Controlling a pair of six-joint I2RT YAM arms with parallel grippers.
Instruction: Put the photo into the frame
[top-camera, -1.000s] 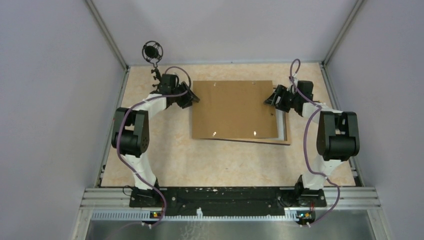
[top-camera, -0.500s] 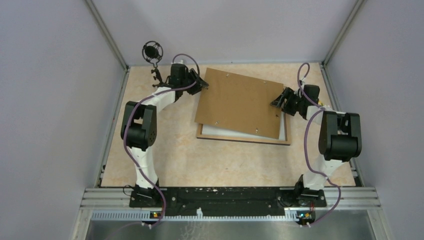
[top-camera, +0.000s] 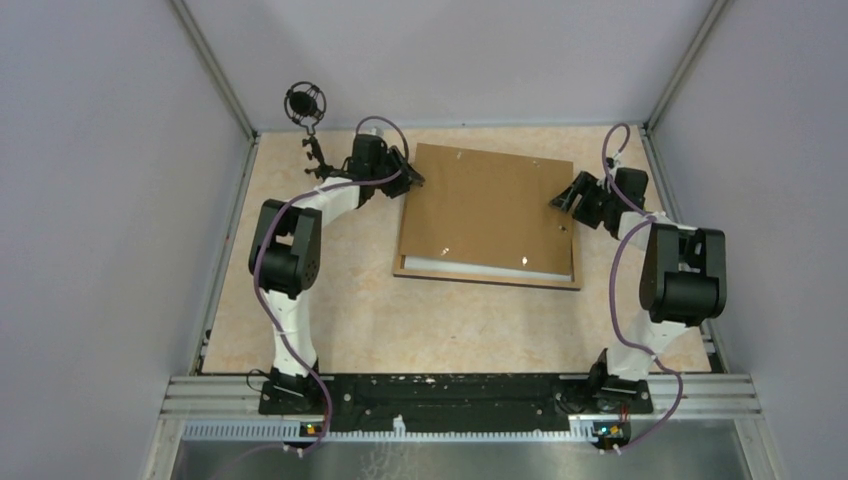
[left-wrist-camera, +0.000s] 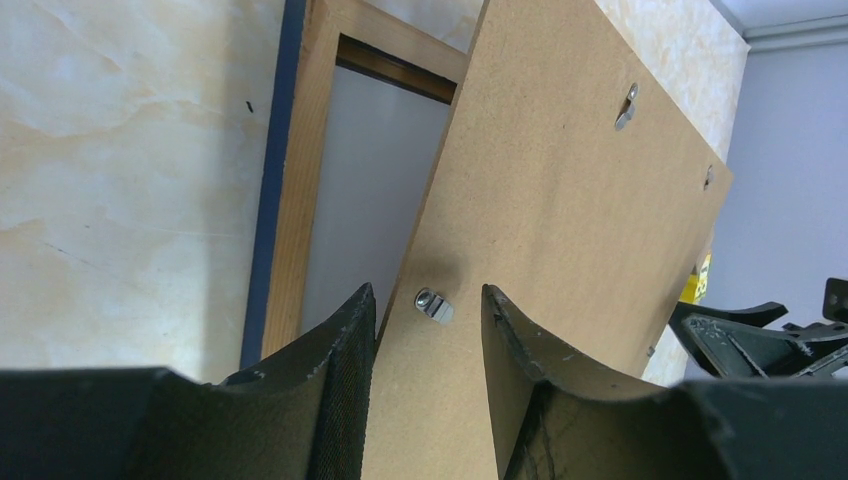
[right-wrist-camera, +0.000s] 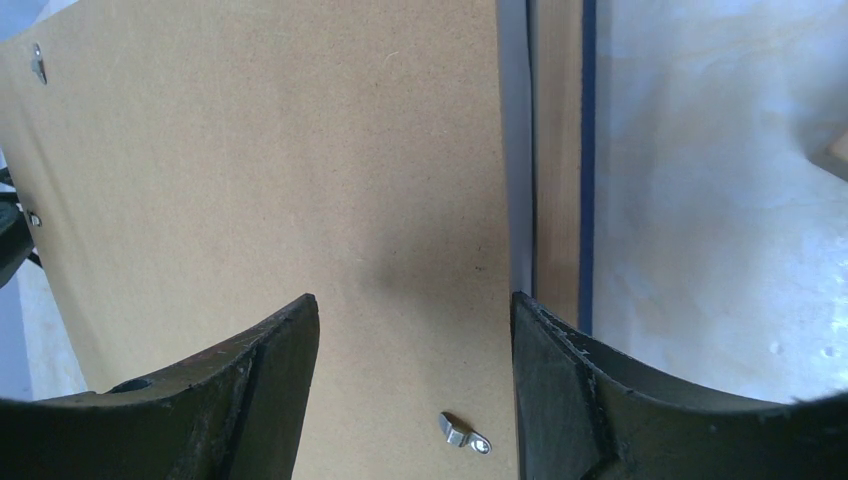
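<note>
Frame (top-camera: 490, 280) holding pale sheet (left-wrist-camera: 360, 190), backing board (top-camera: 490, 200) askew on top

A board (top-camera: 487, 205) on a frame (top-camera: 490, 279)
The board lies on the frame, which peeks out at 6 o'clock.

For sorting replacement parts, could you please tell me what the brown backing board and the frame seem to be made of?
The backing board looks like matte brown hardboard or fibreboard: flat, uniform, grainless. The frame appears to be light wood, faintly grained, its outer edge painted dark blue.
</note>
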